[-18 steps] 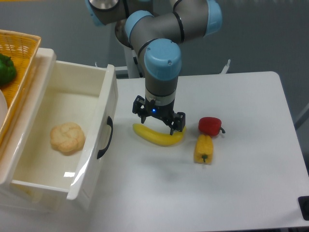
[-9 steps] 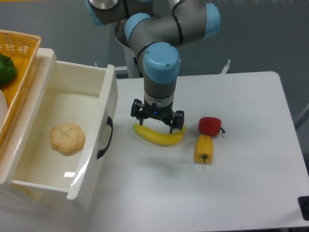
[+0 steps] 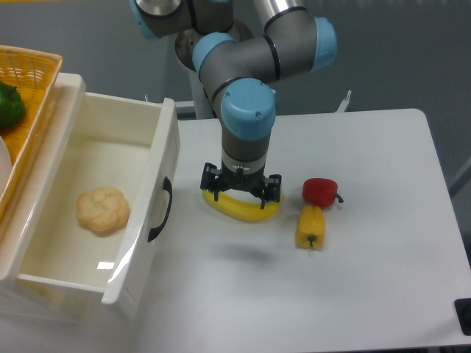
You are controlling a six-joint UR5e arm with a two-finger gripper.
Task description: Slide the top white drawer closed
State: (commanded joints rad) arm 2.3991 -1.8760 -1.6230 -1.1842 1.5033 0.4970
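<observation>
drawer: the top white drawer [image 3: 96,213] is pulled well out of the cabinet at the left edge of the table, front panel facing right, black curved handle [image 3: 160,209] on that panel.
drawer contents: one pale round bread roll [image 3: 103,209] on the drawer floor, right of centre, close to the front panel.
gripper: the gripper [image 3: 241,197] points straight down over the table, right of the drawer front and apart from the handle.
fingers: spread apart, one tip near each end of the banana; nothing is held between them.
banana: the yellow banana [image 3: 243,209] lies flat on the table directly under the gripper, partly hidden by it; can't tell whether the fingertips touch it.
peppers: the red pepper [image 3: 320,191] sits right of the banana; the yellow pepper [image 3: 310,227] lies just below it, lengthwise toward the camera. Both are apart from the gripper.
basket: the woven yellow basket [image 3: 29,110] sits on top of the cabinet at upper left, with a green pepper [image 3: 10,107] inside, cut off by the frame edge.
table: the white table [image 3: 353,294] carries the fruit, with the arm's base behind it.
</observation>
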